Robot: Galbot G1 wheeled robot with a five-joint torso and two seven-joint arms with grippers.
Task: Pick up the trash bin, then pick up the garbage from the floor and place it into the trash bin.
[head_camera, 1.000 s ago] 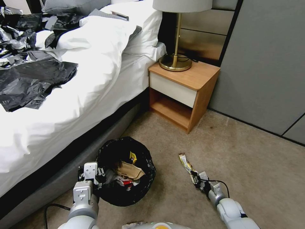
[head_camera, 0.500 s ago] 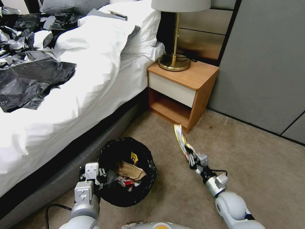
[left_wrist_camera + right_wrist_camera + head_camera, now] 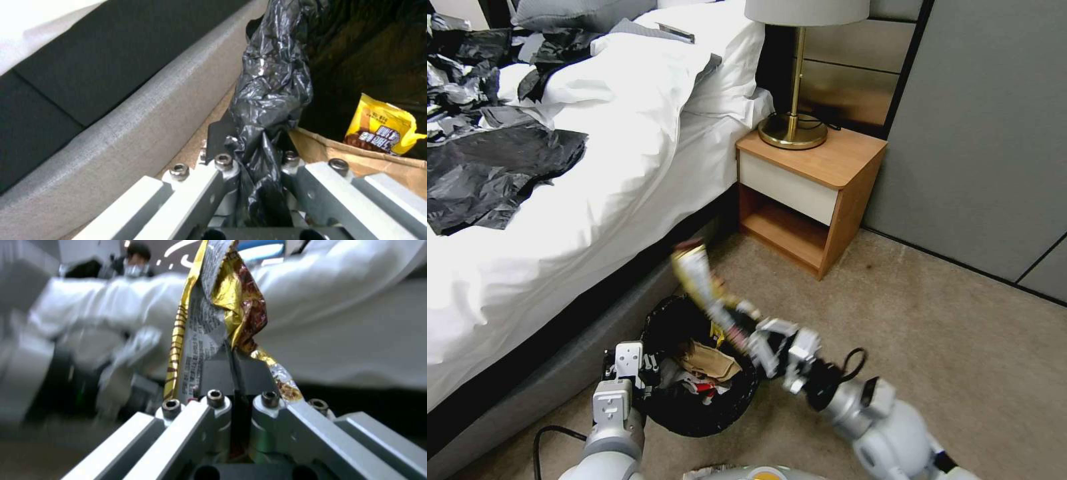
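Carpet beside the bed (image 3: 560,220): left tool (image 3: 639,375) pinches the bin (image 3: 694,413) liner at 9 o'clock; right tool (image 3: 746,331) grips a foil wrapper (image 3: 213,323) above it, print unreadable.

Beige carpet (image 3: 947,347), white bed (image 3: 594,193), wooden nightstand (image 3: 820,180) (brass lamp (image 3: 797,80) on top), grey wall (image 3: 994,133).
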